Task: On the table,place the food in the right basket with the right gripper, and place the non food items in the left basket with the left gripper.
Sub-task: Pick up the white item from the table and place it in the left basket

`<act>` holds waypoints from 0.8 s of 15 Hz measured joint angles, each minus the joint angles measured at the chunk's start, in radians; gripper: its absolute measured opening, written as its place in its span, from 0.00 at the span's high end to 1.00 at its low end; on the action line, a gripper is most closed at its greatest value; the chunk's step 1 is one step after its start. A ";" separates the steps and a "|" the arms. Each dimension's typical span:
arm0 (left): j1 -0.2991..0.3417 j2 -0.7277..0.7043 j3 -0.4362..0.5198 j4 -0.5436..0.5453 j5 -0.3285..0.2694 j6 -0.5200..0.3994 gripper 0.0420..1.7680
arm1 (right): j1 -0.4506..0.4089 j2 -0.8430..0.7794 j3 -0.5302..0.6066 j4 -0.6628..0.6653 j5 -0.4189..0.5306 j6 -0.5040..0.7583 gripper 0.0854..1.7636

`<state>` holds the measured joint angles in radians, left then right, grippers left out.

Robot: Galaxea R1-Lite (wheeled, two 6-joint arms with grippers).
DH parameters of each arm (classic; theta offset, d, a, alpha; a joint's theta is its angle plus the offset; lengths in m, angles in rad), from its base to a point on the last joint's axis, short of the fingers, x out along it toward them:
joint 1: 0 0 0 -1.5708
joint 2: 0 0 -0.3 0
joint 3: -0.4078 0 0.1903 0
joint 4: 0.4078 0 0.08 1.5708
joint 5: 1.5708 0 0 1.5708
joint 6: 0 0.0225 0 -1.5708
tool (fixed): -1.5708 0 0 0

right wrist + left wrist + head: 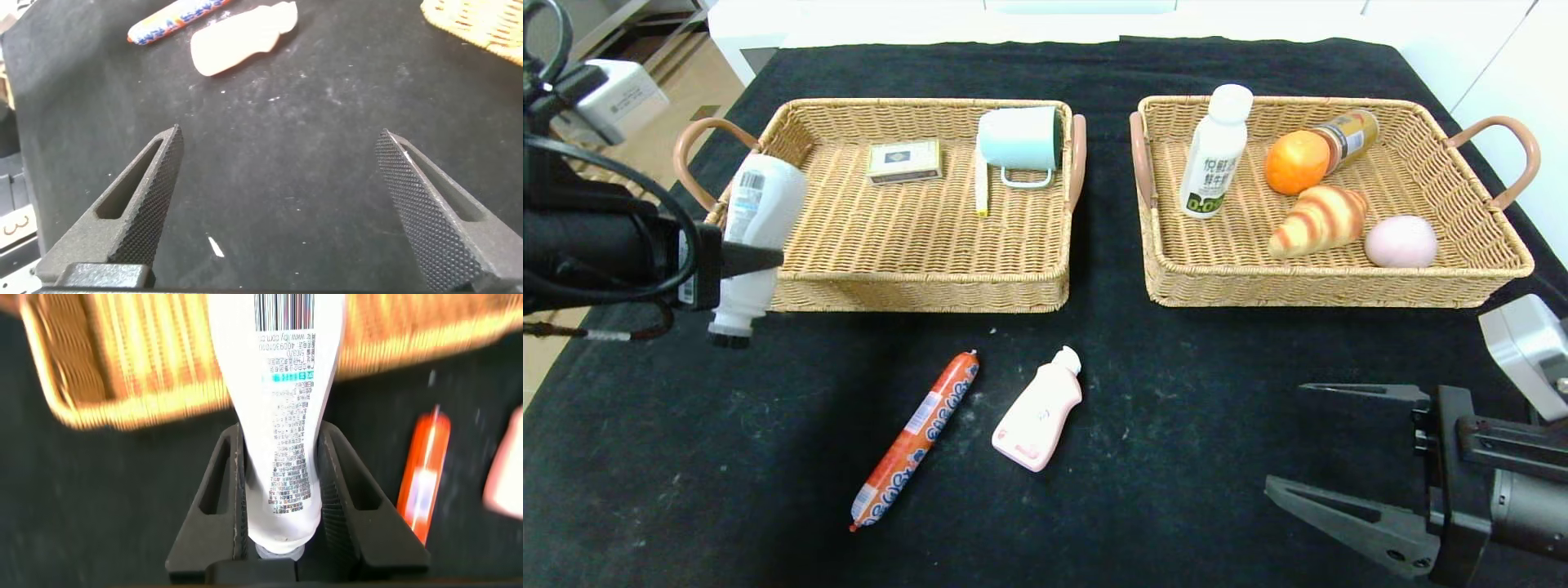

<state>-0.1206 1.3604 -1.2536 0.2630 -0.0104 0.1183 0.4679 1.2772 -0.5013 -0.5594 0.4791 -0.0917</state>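
My left gripper (761, 255) (282, 433) is shut on a white tube (757, 214) (284, 416) with a barcode, held cap-down in the air at the front-left corner of the left basket (915, 282). An orange sausage (915, 441) (423, 474) and a pale pink bottle (1040, 408) (237, 37) lie on the black cloth in front of the baskets. My right gripper (1286, 437) (279, 135) hovers open and empty over the cloth at the front right, well right of the pink bottle.
The left basket holds a small box (904, 160), a mint mug (1021, 139) and a thin stick (981, 184). The right basket (1339, 287) holds a milk bottle (1215, 155), an orange (1296, 162), a jar (1349, 135), a croissant (1319, 219) and a pink egg (1401, 241).
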 joint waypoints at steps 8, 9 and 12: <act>-0.016 0.203 -0.277 -0.032 -0.003 -0.023 0.69 | 0.012 -0.010 0.006 -0.001 -0.001 0.000 0.03; -0.018 0.224 -0.298 -0.032 -0.004 -0.026 0.69 | 0.012 -0.011 0.006 -0.001 -0.001 0.000 0.03; -0.021 0.285 -0.364 -0.033 -0.008 -0.050 0.69 | 0.011 -0.012 0.006 -0.001 -0.001 0.001 0.03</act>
<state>-0.1419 1.6453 -1.6179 0.2304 -0.0181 0.0687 0.4789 1.2655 -0.4955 -0.5609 0.4785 -0.0909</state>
